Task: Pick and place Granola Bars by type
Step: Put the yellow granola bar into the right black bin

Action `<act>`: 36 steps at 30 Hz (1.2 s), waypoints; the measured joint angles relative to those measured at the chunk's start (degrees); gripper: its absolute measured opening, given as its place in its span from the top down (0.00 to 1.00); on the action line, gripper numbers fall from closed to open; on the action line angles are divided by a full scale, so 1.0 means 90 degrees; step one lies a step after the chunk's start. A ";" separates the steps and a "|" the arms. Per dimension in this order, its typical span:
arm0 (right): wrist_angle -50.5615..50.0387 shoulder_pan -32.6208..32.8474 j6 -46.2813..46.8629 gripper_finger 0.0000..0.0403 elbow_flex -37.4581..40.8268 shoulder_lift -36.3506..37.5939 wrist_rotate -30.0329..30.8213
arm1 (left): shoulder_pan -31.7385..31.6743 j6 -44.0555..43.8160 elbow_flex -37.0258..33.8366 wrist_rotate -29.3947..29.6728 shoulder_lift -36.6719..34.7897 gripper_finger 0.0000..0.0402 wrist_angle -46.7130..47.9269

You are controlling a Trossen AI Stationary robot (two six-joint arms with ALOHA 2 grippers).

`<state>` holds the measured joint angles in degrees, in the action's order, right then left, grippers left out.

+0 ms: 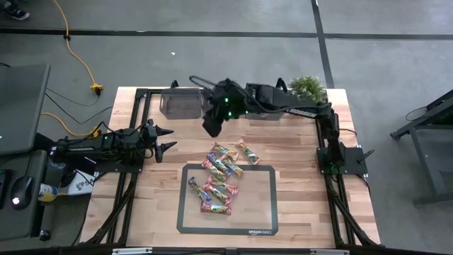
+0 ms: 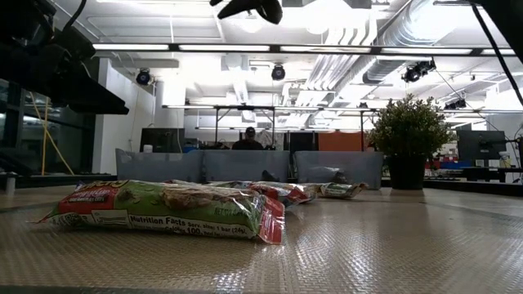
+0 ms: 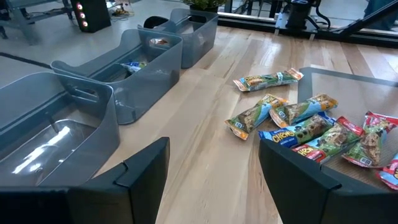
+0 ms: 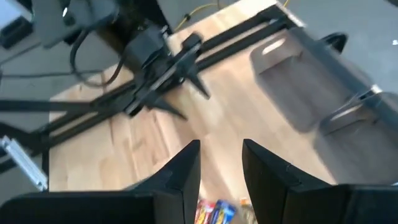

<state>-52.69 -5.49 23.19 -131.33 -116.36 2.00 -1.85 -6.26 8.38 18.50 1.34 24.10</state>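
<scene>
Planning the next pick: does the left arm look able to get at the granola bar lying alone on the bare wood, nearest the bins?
Probably yes. The left gripper waits with jaws open, facing the granola bar, with another bar between them. The right gripper hovers nearby, above, and might crowd it.
</scene>
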 joint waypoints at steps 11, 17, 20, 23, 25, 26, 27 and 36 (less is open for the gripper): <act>-0.1990 0.0994 0.1732 0.74 0.0119 -0.0011 0.1063 | 0.0000 -0.0001 0.0001 -0.0001 0.0000 0.40 0.0000; -0.2851 0.1463 0.2312 0.74 0.0463 -0.0004 0.2047 | -0.0002 0.0000 0.0000 -0.0002 0.0000 0.40 0.0000; -0.3041 0.1620 0.2598 0.74 0.0921 -0.0008 0.2358 | -0.0002 -0.0001 0.0001 0.0000 0.0000 0.40 0.0000; -0.3084 0.1678 0.2927 0.74 0.1570 -0.0006 0.2111 | 0.0000 -0.0001 0.0000 0.0000 0.0000 0.40 0.0002; -0.3046 0.1698 0.3140 0.74 0.2019 -0.0016 0.1907 | -0.0002 -0.0001 0.0001 -0.0001 0.0000 0.40 0.0001; -0.2989 0.1699 0.3261 0.74 0.2236 -0.0016 0.1820 | -0.0001 0.0000 0.0000 0.0000 0.0000 0.40 0.0000; -0.2952 0.1699 0.3384 0.74 0.2435 -0.0016 0.1742 | -0.0001 -0.0002 0.0001 0.0000 0.0000 0.40 0.0000; -0.2617 0.1757 0.3751 0.74 0.3924 0.0423 0.1104 | 0.0000 -0.0002 0.0000 0.0000 0.0002 0.40 0.0002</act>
<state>-76.25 10.33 56.94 -96.01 -112.56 11.94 -1.85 -6.28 8.39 18.50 1.37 24.12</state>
